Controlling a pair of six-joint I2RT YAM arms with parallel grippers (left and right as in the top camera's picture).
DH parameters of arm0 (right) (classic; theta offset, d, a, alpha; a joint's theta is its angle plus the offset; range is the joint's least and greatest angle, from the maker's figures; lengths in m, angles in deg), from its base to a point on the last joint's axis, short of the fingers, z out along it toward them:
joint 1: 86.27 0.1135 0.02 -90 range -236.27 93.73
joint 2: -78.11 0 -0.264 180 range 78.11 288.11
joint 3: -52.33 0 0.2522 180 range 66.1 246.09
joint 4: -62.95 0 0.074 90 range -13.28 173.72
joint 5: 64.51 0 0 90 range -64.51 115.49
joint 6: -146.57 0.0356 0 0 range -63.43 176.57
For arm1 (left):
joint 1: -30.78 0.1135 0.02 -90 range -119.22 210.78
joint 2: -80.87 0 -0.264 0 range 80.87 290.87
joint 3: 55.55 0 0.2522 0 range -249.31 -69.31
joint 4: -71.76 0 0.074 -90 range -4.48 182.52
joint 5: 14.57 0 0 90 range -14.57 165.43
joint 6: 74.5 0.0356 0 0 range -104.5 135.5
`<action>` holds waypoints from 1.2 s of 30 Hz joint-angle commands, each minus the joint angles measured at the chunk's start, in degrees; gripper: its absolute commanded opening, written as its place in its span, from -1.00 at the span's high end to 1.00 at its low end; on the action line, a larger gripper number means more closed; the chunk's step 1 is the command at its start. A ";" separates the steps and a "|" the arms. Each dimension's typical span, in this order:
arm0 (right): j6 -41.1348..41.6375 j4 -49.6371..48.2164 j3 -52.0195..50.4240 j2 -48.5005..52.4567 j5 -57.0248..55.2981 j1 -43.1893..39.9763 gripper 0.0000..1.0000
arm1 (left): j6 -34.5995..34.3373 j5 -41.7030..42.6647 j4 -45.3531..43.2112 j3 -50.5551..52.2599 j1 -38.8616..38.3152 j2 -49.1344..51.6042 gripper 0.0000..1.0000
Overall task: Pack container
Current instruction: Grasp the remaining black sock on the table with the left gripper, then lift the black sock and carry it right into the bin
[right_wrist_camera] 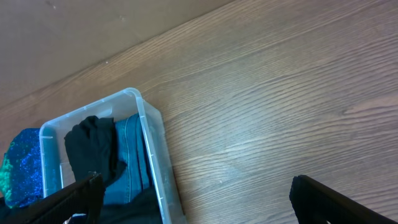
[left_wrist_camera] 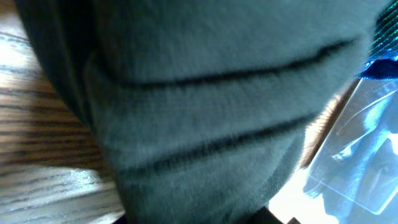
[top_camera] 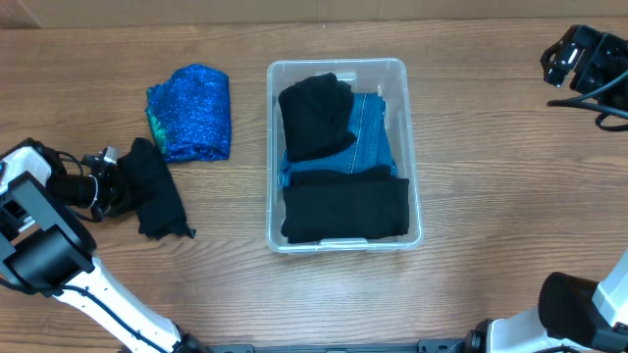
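**Caught Mid-Pack, With More Left to Stow**

Overhead: Found the container [top_camera: 343, 69] at the middle of the worktop [top_camera: 491, 196], already loaded with a black top [top_camera: 314, 118], folded jeans [top_camera: 373, 132] and a second black fold [top_camera: 345, 211] across its near end. Caught the left pincer [top_camera: 110, 184] well to the left of it, pressed against a loose black garment [top_camera: 155, 191]. Could not tell from above whether clenched on the cloth or released. Spotted a glittery blue bundle [top_camera: 191, 113] just beside that garment, likewise waiting outside. Judged the step to call for a firm pinch on a bunched part, a lift high enough to clear the rim, then a drop onto the jeans, seemingly the roomiest spot. Flagged two risks: a trailing hem catching the rim, or dragging the blue bundle along.

Left wrist: Showed little but the black garment filling the lens and hiding the fingers, leaving the grip unsettled here too. Glimpsed a clear edge of the container at far right and bare wood at left.

Right wrist: Recorded the right pincer [right_wrist_camera: 198, 185] released, with fingers [right_wrist_camera: 68, 199] spread wide above bare wood. Placed it well apart from the container and out of the left arm's likely path.
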 commanded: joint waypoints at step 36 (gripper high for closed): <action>-0.07 0.07 -0.09 -0.07 -0.28 -0.17 -1.00 | 6.78 1.31 -3.32 -15.56 -41.59 -37.77 0.92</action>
